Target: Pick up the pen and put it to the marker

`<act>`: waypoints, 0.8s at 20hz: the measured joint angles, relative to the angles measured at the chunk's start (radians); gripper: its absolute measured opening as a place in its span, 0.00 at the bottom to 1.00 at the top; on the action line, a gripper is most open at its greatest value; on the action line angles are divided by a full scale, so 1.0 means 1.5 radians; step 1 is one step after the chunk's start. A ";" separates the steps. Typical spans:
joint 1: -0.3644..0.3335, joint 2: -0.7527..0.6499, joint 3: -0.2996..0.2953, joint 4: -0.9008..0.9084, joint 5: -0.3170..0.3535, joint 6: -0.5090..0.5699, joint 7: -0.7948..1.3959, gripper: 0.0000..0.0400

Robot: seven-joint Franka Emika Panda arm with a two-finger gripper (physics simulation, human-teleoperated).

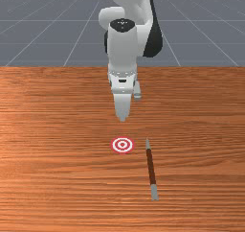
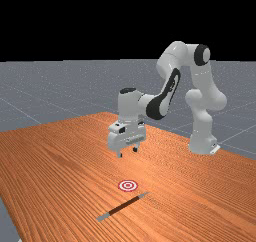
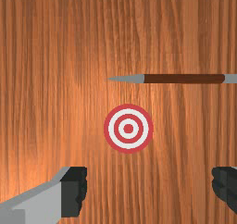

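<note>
Pen (image 1: 151,168) lies flat on the wooden table (image 1: 57,178), just beside the round red-and-white marker (image 1: 122,145) and not touching it. From where I stand at the front view, it's off to the marker's right, with its grey point roughly level with the marker and the brown barrel running away from there, out past the marker on the side farther from the arm (image 2: 173,61), to a blunt grey end. In the far view the pen crosses the table on the near side of the marker, its point toward that view's right.

Over on the arm's side of the marker, up above the table, hangs the pincer (image 2: 127,152), pointing downward. It's spread wide, the two fingers (image 3: 74,190) well apart, and it has hold of nothing. Looking down past them in the wrist view, I can see the marker ahead of the gap between the fingers. Beyond the marker from the pincer lies the pen, set crosswise, its pointed end alongside the marker and the barrel stretching off past it.
</note>
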 joint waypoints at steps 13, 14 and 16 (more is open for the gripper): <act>-0.001 0.001 -0.001 0.002 0.000 -0.004 -0.001 0.98; -0.001 0.003 -0.001 0.005 0.000 -0.007 -0.001 0.99; -0.001 0.006 -0.001 0.010 0.000 -0.010 -0.001 1.00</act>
